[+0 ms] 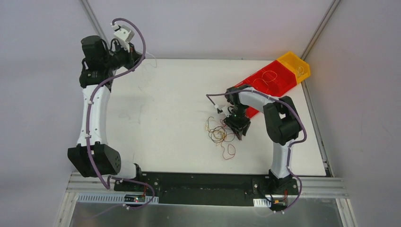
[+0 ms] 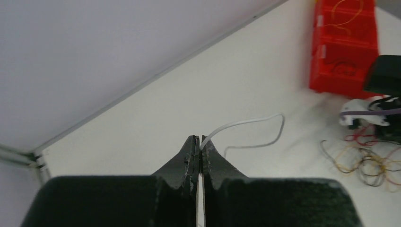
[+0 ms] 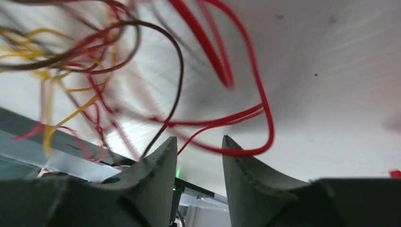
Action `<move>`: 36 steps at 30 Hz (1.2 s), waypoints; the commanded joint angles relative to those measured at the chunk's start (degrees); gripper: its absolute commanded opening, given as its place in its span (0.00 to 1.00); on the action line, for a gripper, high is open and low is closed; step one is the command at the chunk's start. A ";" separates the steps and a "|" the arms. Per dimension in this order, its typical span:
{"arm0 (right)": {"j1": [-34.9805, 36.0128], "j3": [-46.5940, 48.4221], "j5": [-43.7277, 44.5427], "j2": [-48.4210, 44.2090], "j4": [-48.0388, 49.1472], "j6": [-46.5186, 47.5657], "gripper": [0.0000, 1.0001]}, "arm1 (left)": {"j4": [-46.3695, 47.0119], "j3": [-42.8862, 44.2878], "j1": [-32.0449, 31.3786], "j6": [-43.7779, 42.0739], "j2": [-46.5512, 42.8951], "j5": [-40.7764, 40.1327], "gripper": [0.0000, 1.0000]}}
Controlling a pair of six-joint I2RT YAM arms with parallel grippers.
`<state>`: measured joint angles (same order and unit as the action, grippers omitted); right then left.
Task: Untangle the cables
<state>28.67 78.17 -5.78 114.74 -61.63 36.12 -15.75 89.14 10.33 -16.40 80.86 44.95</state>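
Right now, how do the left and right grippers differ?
The left gripper is shut on a white cable; the right gripper is open. The left gripper sits near the table's far corner, the right gripper over the tangle. Both have dark fingers.

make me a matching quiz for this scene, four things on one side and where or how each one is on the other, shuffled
Things
1 white wire
2 tangle
3 red bin
4 right gripper

Place or state
a open
b far right of the table, beside the yellow bin
c pinched in the left gripper
d loose on the table, right of centre

Pairs: 1-c, 2-d, 3-b, 4-a
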 commanded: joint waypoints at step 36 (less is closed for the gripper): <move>16.39 12.21 -24.53 -2.97 47.46 -1.39 1.00 | -14.14 -21.21 3.04 29.98 20.73 -2.69 0.00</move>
<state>42.44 89.34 -28.88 108.55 -25.15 28.77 -32.62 64.10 14.98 2.85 95.96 43.13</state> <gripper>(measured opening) 0.993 0.011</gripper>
